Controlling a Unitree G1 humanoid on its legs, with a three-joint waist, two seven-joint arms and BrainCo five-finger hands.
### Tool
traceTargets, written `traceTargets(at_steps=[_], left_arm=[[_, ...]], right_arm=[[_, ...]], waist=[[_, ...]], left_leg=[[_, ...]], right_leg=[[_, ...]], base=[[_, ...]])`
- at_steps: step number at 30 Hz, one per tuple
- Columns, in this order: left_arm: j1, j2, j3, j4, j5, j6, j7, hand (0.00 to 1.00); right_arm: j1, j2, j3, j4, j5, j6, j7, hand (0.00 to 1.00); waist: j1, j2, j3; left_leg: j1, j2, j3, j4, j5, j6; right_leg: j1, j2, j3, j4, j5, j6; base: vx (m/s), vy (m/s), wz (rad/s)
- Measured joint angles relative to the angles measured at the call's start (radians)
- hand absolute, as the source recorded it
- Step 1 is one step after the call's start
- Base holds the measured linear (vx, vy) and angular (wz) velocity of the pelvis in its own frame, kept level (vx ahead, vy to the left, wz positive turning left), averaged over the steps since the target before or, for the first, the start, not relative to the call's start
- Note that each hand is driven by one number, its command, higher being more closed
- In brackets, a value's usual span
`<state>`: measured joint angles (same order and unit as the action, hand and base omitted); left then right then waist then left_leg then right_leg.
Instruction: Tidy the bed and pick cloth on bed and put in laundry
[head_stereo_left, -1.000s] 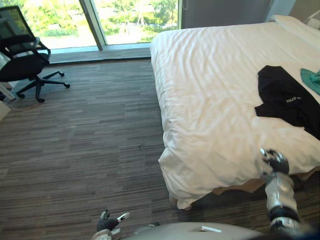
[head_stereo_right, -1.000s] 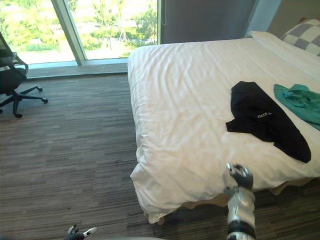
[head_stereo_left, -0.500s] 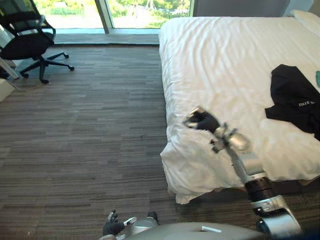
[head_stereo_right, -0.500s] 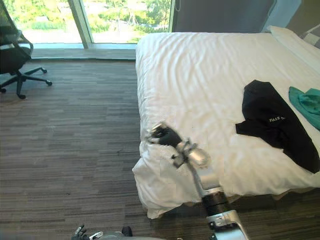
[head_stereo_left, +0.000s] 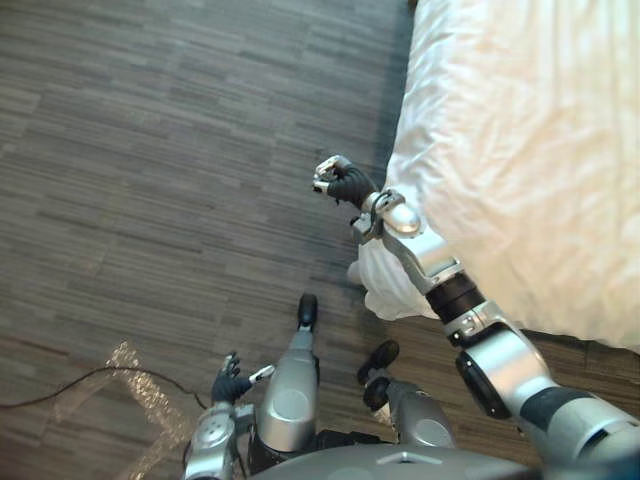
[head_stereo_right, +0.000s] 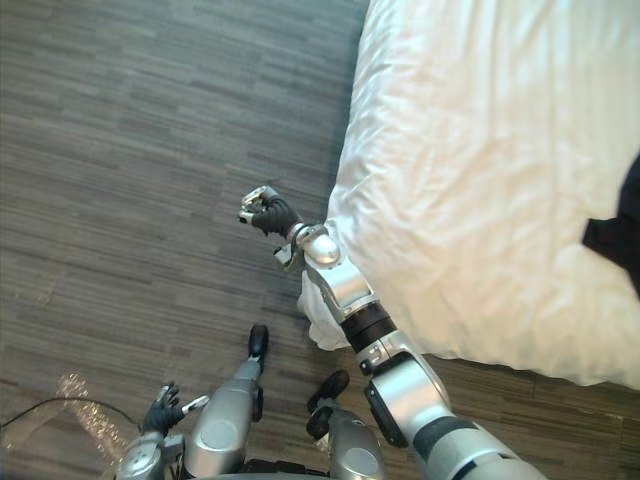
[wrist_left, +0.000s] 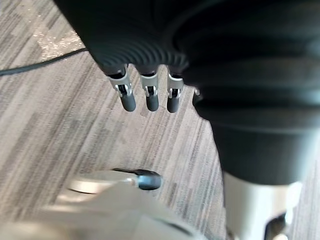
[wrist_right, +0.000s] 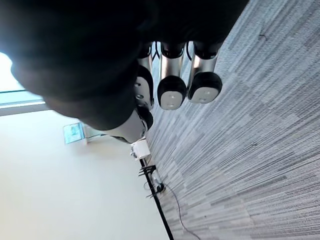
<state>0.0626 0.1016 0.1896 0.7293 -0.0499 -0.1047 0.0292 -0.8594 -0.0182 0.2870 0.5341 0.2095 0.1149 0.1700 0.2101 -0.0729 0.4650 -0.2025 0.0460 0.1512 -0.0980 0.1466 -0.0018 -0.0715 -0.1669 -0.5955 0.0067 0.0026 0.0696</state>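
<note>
The bed's white duvet takes up the right side, and its near corner hangs toward the floor. A piece of the black cloth lies on the bed at the right edge of the right eye view. My right hand is raised over the carpet just left of the bed's edge, fingers curled with nothing in them. Low at my side, my left hand hangs with relaxed fingers and holds nothing.
Dark striped carpet covers the floor left of the bed. A crumpled sheet of clear plastic lies on the carpet at the lower left, close to my left hand.
The camera has tipped down, so the chair and window have left the picture. My right hand has moved from above the bed's near corner to the left, off the bed and over the carpet.
</note>
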Motion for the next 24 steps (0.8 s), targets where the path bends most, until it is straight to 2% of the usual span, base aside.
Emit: traceTargets(at_steps=[2,5,8,11,12,14,16,17,20,24], left_arm=[[-0.093,-0.001,-0.021,0.001,-0.015,0.043,0.001,0.0],[-0.184,-0.023,-0.047,0.003,-0.031,0.073,-0.001,0.0],[-0.241,-0.045,-0.082,0.029,-0.054,0.08,-0.002,0.0],[-0.318,-0.063,-0.115,0.091,-0.098,0.102,-0.001,0.0],[-0.351,-0.081,-0.116,0.118,-0.12,0.108,0.0,0.0],[-0.371,-0.091,-0.123,0.121,-0.137,0.12,0.0,0.0],[-0.41,-0.096,-0.15,0.141,-0.139,0.123,0.0,0.0],[-0.44,-0.099,-0.157,0.157,-0.158,0.129,-0.001,0.0],[-0.505,-0.09,-0.156,0.16,-0.181,0.162,0.001,0.0],[-0.548,-0.087,-0.147,0.162,-0.216,0.211,0.003,0.0]], right_arm=[[-0.055,-0.014,-0.021,0.035,-0.012,0.013,-0.031,1.0],[-0.086,-0.048,-0.062,0.094,-0.019,0.032,-0.069,1.0],[-0.087,-0.084,-0.111,0.166,-0.039,0.052,-0.091,1.0],[-0.083,-0.144,-0.141,0.274,-0.039,0.098,-0.098,1.0],[-0.07,-0.163,-0.154,0.325,-0.038,0.12,-0.11,1.0],[-0.059,-0.168,-0.161,0.354,-0.034,0.122,-0.122,1.0],[-0.042,-0.153,-0.161,0.385,-0.03,0.119,-0.127,1.0],[-0.046,-0.153,-0.164,0.41,-0.016,0.111,-0.126,1.0],[-0.045,-0.152,-0.198,0.426,0.046,0.068,-0.115,1.0],[-0.038,-0.152,-0.22,0.444,0.105,0.023,-0.087,1.0]], waist=[[-0.003,0.024,0.014],[-0.004,0.057,0.033],[-0.003,0.084,0.047],[-0.003,0.115,0.059],[-0.004,0.138,0.064],[-0.014,0.155,0.064],[-0.024,0.177,0.065],[-0.029,0.196,0.065],[-0.035,0.204,0.063],[-0.062,0.204,0.063]], left_leg=[[-0.055,-0.002,-0.001,0.0,0.013,0.007],[-0.106,-0.009,0.002,0.001,0.024,0.012],[-0.143,-0.014,0.008,0.001,0.032,0.015],[-0.205,-0.017,0.017,0.031,0.033,0.015],[-0.218,-0.018,0.034,0.033,0.033,0.015],[-0.232,-0.018,0.035,0.037,0.034,0.013],[-0.25,-0.018,0.034,0.05,0.034,0.012],[-0.257,-0.019,0.033,0.051,0.034,0.012],[-0.279,-0.021,0.03,0.049,0.038,0.007],[-0.289,-0.035,0.028,0.047,0.039,0.008]], right_leg=[[-0.054,0.0,0.0,-0.008,0.016,-0.002],[-0.108,-0.008,0.005,-0.007,0.027,-0.001],[-0.152,-0.014,0.016,-0.003,0.035,0.0],[-0.222,-0.029,0.041,0.024,0.036,0.0],[-0.253,-0.033,0.064,0.04,0.036,0.0],[-0.279,-0.043,0.079,0.057,0.035,-0.001],[-0.307,-0.046,0.095,0.079,0.033,-0.003],[-0.321,-0.049,0.099,0.092,0.03,-0.006],[-0.373,-0.066,0.117,0.145,0.011,-0.006],[-0.401,-0.086,0.124,0.189,0.0,-0.003]], base=[[0.02,0.033,0.0],[0.04,0.042,-0.02],[0.06,0.041,-0.07],[0.05,0.028,-0.19],[0.03,0.023,-0.29],[0.02,0.035,-0.27],[0.0,0.025,-0.17],[-0.02,0.023,-0.06],[-0.04,0.046,-0.05],[-0.03,0.061,0.07]])
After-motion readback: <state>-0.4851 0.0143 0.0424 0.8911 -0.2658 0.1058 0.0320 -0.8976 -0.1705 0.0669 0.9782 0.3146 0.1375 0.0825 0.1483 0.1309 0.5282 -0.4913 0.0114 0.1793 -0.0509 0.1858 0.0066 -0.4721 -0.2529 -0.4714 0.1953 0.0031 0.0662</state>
